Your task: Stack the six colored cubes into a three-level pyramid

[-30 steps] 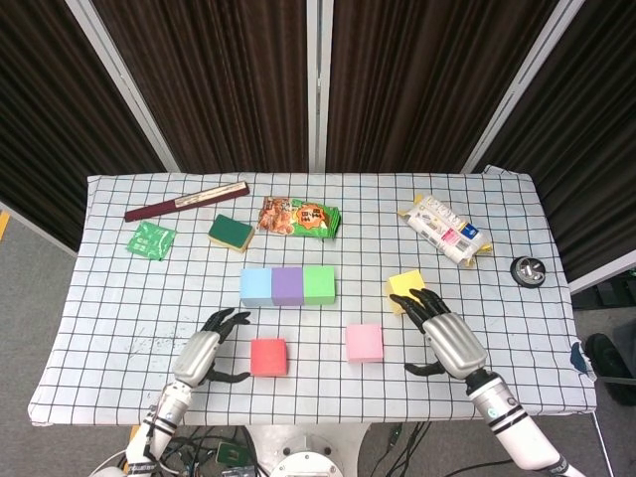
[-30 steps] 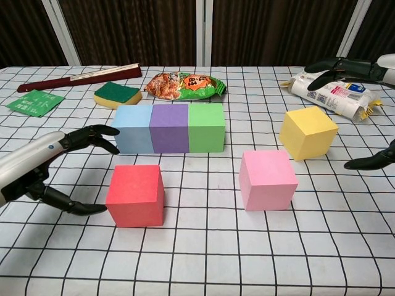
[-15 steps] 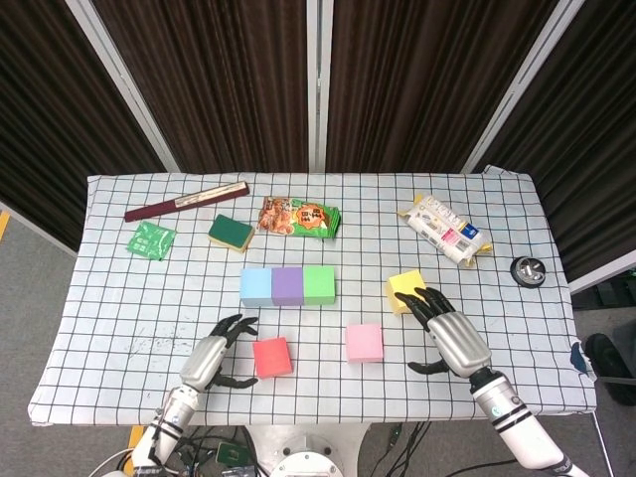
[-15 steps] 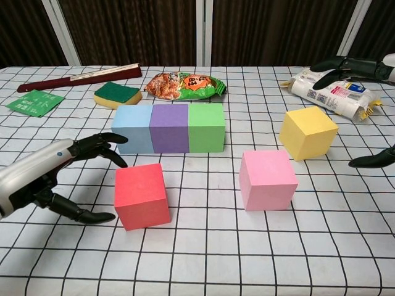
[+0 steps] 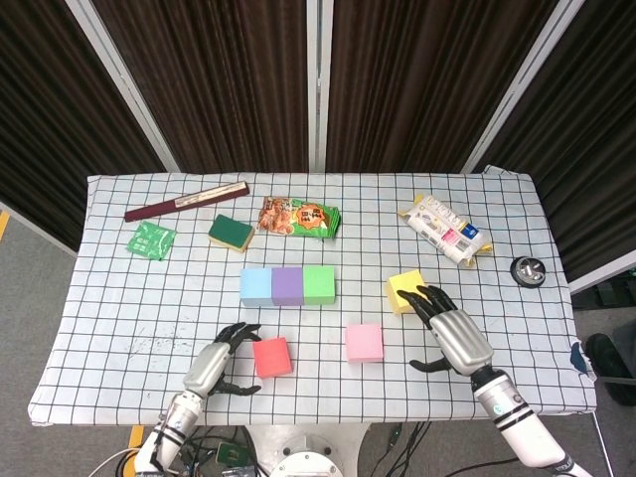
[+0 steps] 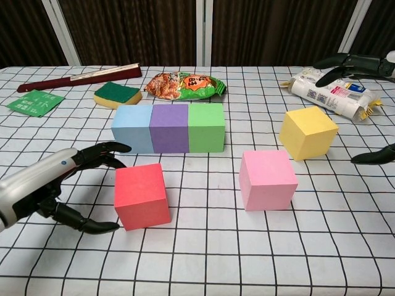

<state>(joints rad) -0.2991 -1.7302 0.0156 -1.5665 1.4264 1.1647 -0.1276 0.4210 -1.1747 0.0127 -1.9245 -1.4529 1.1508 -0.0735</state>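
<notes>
A blue cube (image 5: 255,286), a purple cube (image 5: 287,285) and a green cube (image 5: 319,284) stand touching in a row mid-table. The red cube (image 5: 271,357) (image 6: 142,195) sits turned slightly, in front of the row. My left hand (image 5: 217,362) (image 6: 46,188) is open just left of the red cube, fingers spread around its left side, whether touching I cannot tell. The pink cube (image 5: 364,342) (image 6: 268,179) lies to the right. The yellow cube (image 5: 405,291) (image 6: 307,131) sits rotated further right. My right hand (image 5: 454,337) hovers open beside the yellow cube.
Along the back lie a dark red flat case (image 5: 187,202), a green packet (image 5: 150,239), a green sponge (image 5: 229,232), a snack bag (image 5: 298,217) and a white wrapped pack (image 5: 444,230). A small black round object (image 5: 527,270) sits near the right edge.
My left hand has shifted a little and is still open beside the red cube, which has turned slightly. My right hand has stayed nearly still beside the yellow cube.
</notes>
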